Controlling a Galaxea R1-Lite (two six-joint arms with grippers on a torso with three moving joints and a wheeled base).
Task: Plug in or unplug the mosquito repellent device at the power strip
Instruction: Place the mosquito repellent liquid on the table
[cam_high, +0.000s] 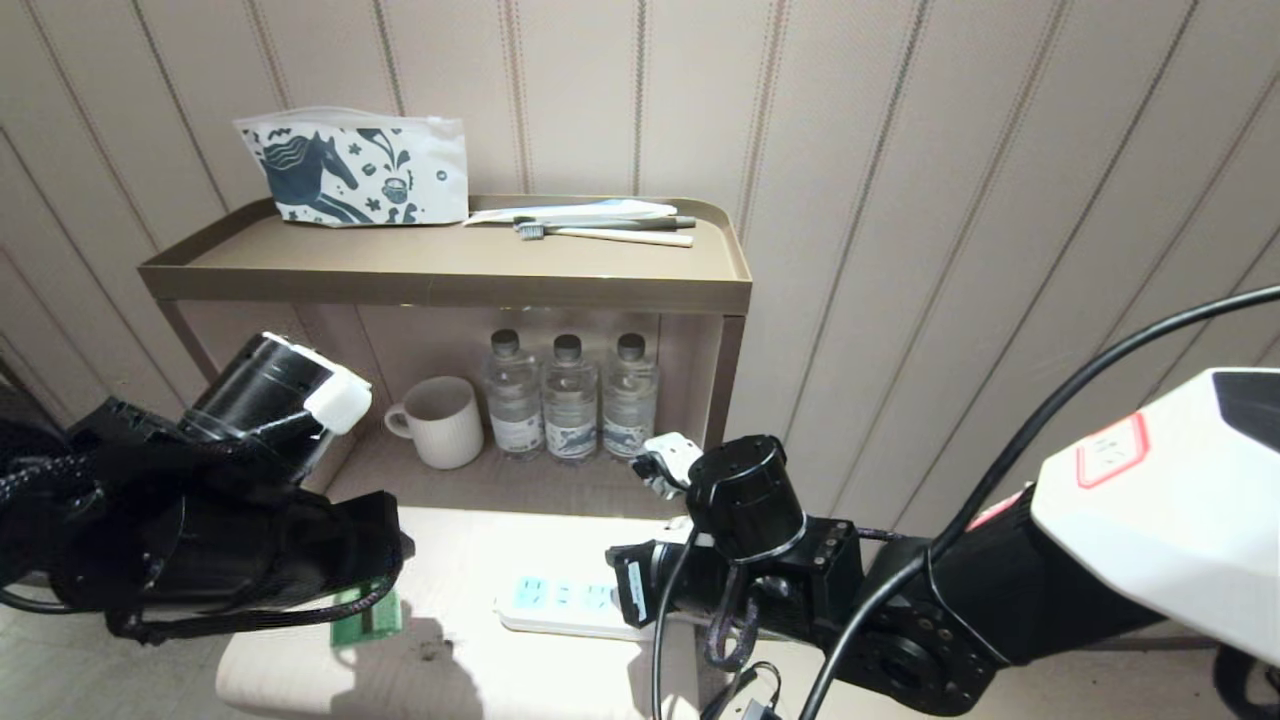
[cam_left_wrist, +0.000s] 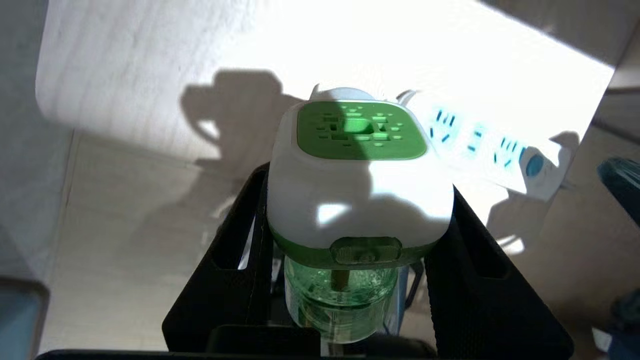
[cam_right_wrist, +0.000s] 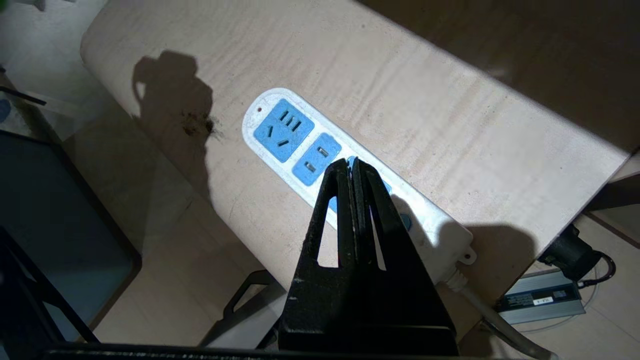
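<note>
- Clamped between the black fingers (cam_left_wrist: 235, 260) of the left gripper (cam_left_wrist: 350, 280), the mosquito repellent device (cam_left_wrist: 357, 180) sits nearest the left wrist camera: white head with its green vented top facing away, green liquid bottle down toward the palm.
- Its prongs are hidden on the far side, so I cannot tell how they are turned.
- From the head view the left gripper (cam_high: 365, 600) hangs over the near left edge of the pale table (cam_high: 470, 560), with only a green sliver of the device showing, well apart from the power strip (cam_high: 560, 603).
- That strip lies flat on the table, unoccupied; the right wrist view shows all its blue socket faces bare, with a small blue button near the cord end.
- Right gripper (cam_right_wrist: 351, 167): fingers pressed together on nothing, tips hovering over or resting on the strip's middle; contact cannot be judged.
- Judgement: the plug-in step is barely begun, with the device carried but not yet over a socket.
- To do it well, bring the device across above a bare socket, turn the wrist so the prongs point straight down into the slots, and press vertically.
- Keeping the shut right fingers on the strip would steady it against sliding.
- Behind, a shelf (cam_high: 450, 285) holds a mug (cam_high: 440, 422) and three water bottles (cam_high: 568, 397).
</note>
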